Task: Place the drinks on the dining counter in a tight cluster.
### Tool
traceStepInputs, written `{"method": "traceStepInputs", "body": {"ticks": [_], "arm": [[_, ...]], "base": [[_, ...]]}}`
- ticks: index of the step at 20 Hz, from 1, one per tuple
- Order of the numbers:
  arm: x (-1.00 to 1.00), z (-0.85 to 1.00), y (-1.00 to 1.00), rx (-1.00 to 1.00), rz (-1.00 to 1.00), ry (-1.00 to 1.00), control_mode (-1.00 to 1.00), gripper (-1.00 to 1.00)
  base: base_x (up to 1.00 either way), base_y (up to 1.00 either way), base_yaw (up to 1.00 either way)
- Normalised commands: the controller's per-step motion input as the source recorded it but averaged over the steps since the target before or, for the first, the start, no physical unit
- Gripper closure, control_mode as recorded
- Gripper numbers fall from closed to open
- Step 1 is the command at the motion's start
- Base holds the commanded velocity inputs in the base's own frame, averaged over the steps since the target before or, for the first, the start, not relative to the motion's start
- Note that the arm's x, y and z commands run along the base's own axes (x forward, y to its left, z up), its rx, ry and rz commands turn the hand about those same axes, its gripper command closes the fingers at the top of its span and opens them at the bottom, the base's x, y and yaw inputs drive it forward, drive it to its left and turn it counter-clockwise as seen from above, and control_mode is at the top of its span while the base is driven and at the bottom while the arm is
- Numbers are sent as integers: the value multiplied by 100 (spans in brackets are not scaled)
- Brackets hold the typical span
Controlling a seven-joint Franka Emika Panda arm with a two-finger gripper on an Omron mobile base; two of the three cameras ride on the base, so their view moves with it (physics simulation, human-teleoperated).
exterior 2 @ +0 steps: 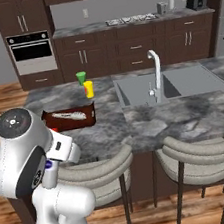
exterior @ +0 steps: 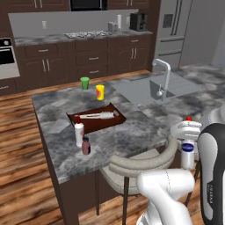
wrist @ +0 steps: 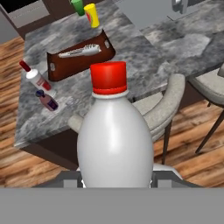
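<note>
My gripper [exterior: 186,132] is shut on the white drink bottle [exterior: 188,151] with the red cap and blue label. It holds the bottle upright off the near edge of the dining counter [exterior: 145,127], above the stools. In the hand view this bottle [wrist: 114,140] looms large, with the gripper [wrist: 116,181] low behind it. Two more drinks stand close together near the counter's front left corner: a white red-capped bottle [exterior: 79,133] [wrist: 37,79] and a short pinkish-red one [exterior: 86,146] [wrist: 48,101]. Both are well left of the held bottle.
A dark brown tray [exterior: 97,118] with a white utensil lies mid-counter. A green cup [exterior: 85,82] and a yellow cup [exterior: 100,92] stand behind it. The sink [exterior: 151,88] and tap [exterior: 165,74] are to the right. Two grey stools [exterior 2: 206,154] stand at the near edge.
</note>
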Motion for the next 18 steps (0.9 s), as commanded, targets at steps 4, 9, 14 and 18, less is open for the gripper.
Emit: {"method": "traceStepInputs", "body": {"ticks": [4,9,14,18], "arm": [[0,0,0,0,0,0,100,100],[18,0,10,0,0,2,-100,100],[100,0,60,0,27,16,-100,100],[65,0,13,0,34,-1,-100,100]], "base": [[2,5,0],[0,2,0],[0,0,0],[0,0,0]]}}
